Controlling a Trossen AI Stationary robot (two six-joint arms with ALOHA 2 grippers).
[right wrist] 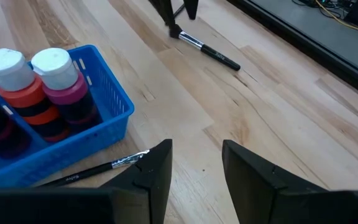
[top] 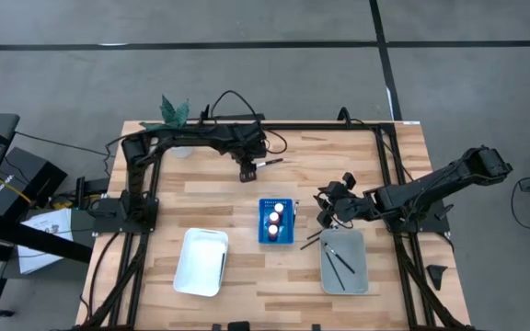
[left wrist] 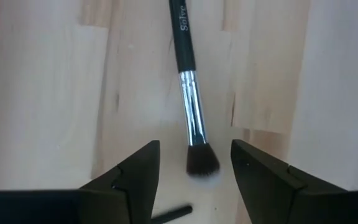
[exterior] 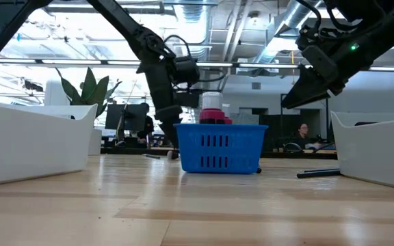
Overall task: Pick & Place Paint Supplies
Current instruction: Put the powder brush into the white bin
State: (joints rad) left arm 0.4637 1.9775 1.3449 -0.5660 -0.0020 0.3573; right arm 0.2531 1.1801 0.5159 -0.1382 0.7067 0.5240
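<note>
A dark-handled brush (left wrist: 188,93) with a silver ferrule lies flat on the table near its far middle (top: 270,163). My left gripper (left wrist: 194,149) is open, just above it, fingers on either side of the bristle head (left wrist: 202,163) without touching. Small paint bottles with white caps (right wrist: 33,81) stand in the blue rack (top: 277,237). A second brush (right wrist: 98,169) lies on the table beside the rack. My right gripper (right wrist: 196,146) is open and raised between the rack and the grey tray (top: 361,262), holding nothing (top: 324,211).
The grey tray at the near right holds two or three brushes (top: 339,262). A white tray (top: 191,267) at the near left holds one brush (top: 221,267). A green plant (top: 175,112) sits at the far left corner. Bare wood lies between the rack and my left gripper.
</note>
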